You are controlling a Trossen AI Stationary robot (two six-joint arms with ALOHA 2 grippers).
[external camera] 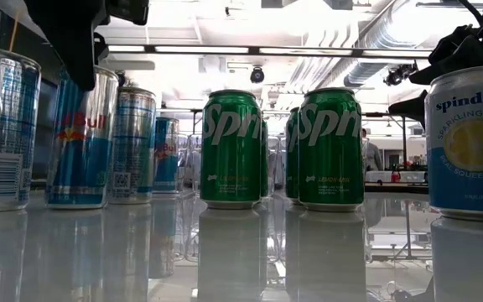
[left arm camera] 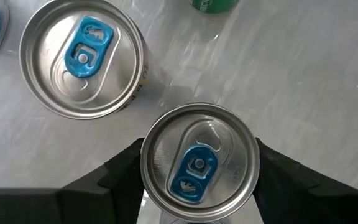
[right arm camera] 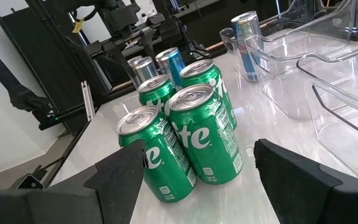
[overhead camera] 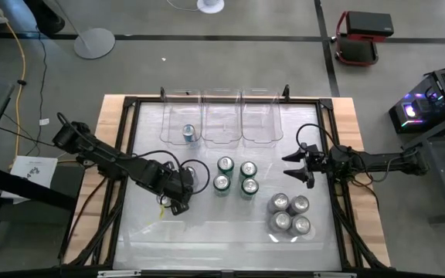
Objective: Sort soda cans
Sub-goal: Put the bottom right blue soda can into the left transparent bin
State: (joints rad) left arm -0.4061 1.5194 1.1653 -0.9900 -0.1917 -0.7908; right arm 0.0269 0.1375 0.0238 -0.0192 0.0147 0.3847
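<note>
Four green-sided cylindrical metal soda cans [overhead camera: 236, 177] stand upright, long axes vertical, at table centre. Left gripper [left arm camera: 199, 167] straddles one upright blue-sided can [left arm camera: 199, 162], its fingers [left arm camera: 120, 168] flanking the sides; contact cannot be confirmed. Right gripper [overhead camera: 292, 167] hovers with fingers apart beside the green group.

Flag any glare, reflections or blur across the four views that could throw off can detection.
Low view: glossy table mirrors the green cans; ceiling lights blow out; near blue can soft. High view: streaky glare on the table's near edge. Left wrist view: can top sharp, mild sheen. Right wrist view: clear bins catch highlights.
</note>
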